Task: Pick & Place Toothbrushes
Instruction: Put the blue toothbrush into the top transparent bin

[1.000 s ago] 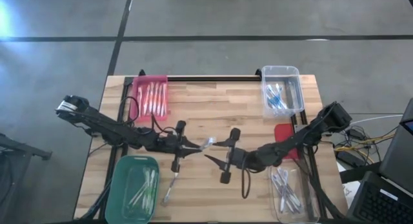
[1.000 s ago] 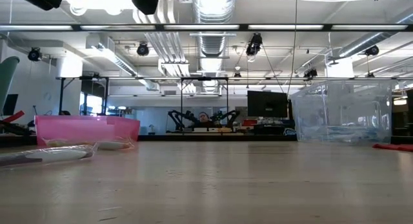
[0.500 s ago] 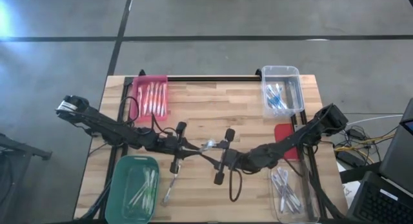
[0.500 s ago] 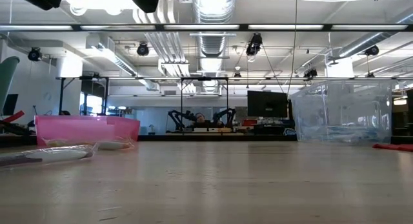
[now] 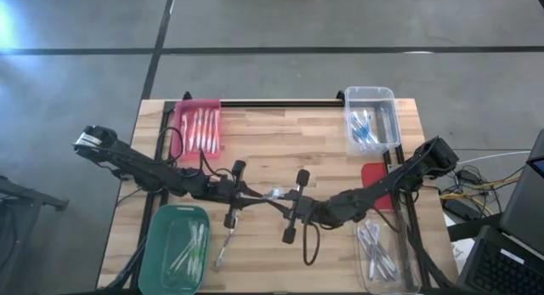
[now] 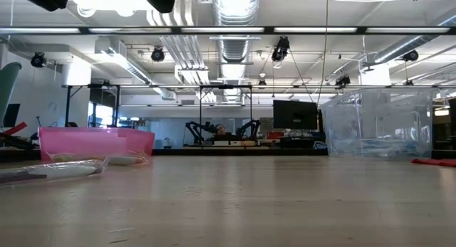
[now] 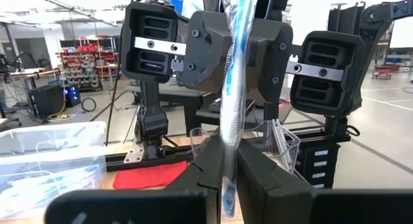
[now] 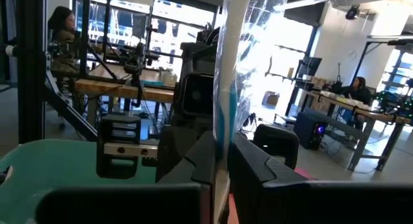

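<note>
Table: bare wood was left open mid-table between the bins.
Left tool: clenched on wrapped toothbrush.
Right tool: clenched on it too.
Writing: none legible.

A pale wooden table stands on a grey concrete floor crossed by dark lines. Beyond it, an open workshop with ceiling ducts, strip lights, a dark monitor and workbenches where people sit.
</note>
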Robot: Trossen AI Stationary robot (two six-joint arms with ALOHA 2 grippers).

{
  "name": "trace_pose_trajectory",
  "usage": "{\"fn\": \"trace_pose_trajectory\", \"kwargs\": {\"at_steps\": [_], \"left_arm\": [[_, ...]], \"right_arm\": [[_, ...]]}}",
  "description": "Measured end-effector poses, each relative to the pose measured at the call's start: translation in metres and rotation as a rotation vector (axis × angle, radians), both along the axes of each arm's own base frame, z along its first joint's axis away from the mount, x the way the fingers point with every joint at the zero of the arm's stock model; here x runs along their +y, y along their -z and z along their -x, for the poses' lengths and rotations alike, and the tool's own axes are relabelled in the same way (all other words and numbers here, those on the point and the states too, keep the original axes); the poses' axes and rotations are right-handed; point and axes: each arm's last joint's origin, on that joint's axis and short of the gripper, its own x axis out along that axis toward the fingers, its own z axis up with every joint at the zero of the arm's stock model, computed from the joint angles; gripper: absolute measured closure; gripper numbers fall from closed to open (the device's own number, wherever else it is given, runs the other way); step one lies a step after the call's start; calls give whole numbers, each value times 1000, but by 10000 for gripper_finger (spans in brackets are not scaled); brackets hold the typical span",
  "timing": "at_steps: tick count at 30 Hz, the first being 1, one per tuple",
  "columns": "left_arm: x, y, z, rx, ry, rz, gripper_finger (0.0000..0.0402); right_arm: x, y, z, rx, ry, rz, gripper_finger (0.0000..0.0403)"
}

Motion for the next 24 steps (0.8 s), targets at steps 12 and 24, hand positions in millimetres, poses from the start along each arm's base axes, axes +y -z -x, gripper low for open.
{"fn": "trace_pose_trajectory", "kwargs": {"at_steps": [12, 24], "left_arm": [[0, 0, 0, 3, 0, 10, 360], [0, 0, 0, 6, 0, 14, 277]], "right_arm": [[-1, 0, 0, 5, 4, 5, 377], [-2, 1, 0, 13, 10, 26, 379]]}}
